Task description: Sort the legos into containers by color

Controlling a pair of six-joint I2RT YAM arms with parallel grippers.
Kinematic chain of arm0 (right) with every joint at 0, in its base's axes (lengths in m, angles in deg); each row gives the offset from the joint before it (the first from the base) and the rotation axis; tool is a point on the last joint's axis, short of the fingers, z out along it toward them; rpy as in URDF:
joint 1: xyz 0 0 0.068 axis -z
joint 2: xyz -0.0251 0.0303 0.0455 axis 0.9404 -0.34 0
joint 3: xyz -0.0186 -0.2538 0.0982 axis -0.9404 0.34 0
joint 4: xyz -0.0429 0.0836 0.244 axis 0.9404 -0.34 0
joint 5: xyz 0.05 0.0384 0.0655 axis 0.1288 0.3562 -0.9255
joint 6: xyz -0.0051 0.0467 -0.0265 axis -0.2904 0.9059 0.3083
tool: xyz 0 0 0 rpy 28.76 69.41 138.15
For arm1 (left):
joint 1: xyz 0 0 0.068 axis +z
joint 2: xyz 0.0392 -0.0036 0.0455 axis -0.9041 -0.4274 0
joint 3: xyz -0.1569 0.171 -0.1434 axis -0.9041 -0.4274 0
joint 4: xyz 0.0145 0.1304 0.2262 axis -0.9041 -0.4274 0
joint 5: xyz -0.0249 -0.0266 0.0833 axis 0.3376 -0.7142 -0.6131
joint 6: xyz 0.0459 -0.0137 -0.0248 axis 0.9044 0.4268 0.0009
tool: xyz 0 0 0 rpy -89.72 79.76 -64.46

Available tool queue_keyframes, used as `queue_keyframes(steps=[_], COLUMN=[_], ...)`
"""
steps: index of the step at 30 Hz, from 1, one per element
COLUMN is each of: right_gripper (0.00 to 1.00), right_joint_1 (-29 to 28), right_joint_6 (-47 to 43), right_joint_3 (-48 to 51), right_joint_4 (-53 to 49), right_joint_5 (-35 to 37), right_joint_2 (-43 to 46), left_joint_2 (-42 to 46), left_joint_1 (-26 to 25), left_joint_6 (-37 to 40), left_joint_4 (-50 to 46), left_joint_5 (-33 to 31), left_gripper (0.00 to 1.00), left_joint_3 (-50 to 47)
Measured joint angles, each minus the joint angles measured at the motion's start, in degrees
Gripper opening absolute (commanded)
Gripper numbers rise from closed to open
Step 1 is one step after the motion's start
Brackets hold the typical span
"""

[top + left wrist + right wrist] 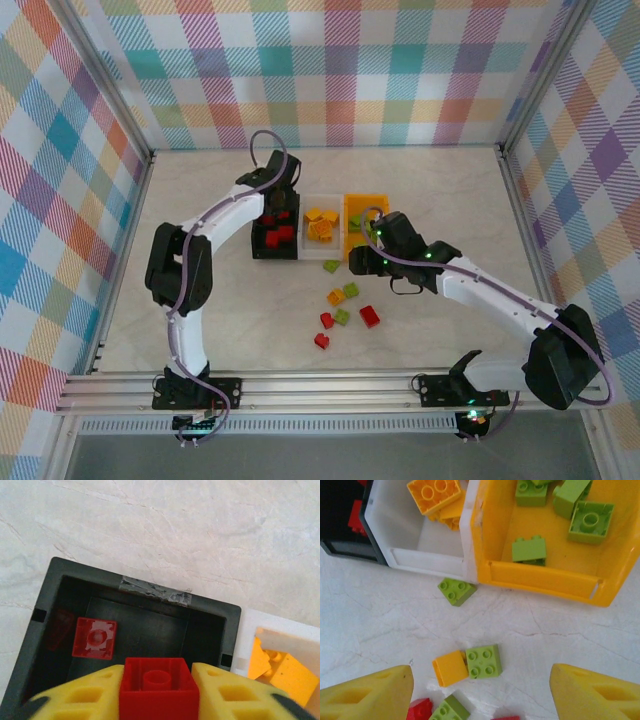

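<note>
The left pincer (158,680) is pinching a red lego (159,692) between its two yellow fingers (85,695), which are pressing on the brick's left and right sides. It is hanging studs-down over the far part of the black bin (150,587). Another red brick (95,638) is lying on that bin's floor, toward its left wall. The left arm (215,225) is rising from its base at the near left, bending at an elbow out to the left and slanting far and right to the bin, wrist pointing down.

The right pincer (481,680) is standing spread wide, holding nothing and touching nothing. It is hovering over the loose bricks on the table (440,190). An orange brick (450,667) and a green brick (483,660) are lying there touching each other. A second green brick (456,590) is sitting against the near wall of the white bin (410,545). That bin is holding orange bricks, and the orange-yellow bin (540,577) to its right is holding green ones. The right arm (500,300) is stretching from the near right, low and long, left and far toward the bins.
</note>
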Motion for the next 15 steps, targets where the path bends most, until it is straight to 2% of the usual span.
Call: queue_keyframes(steps=[4,8,11,15], right_gripper=[0.73,0.73,0.73,0.72], right_joint_1=[0.0,0.0,-0.2,-1.5], right_joint_6=[0.0,0.2,0.4,0.9], right_joint_3=[1.7,3.9,5.8,8.5], right_joint_4=[-1.1,-2.6,-4.1,-6.0], right_joint_5=[-1.7,-3.0,-3.7,-4.0], right_joint_2=[0.1,1.0,1.9,2.4], left_joint_2=[0.1,2.3,7.9,18.6], left_joint_1=[0.0,-0.8,-2.0,-6.1], left_joint_6=[0.2,0.2,0.1,-0.2], left_joint_4=[-1.1,-1.2,-0.5,2.1], left_joint_5=[1.1,2.4,3.6,5.8], left_gripper=[0.73,0.87,0.98,1.0], left_joint_3=[0.0,-0.2,-2.5,-7.7])
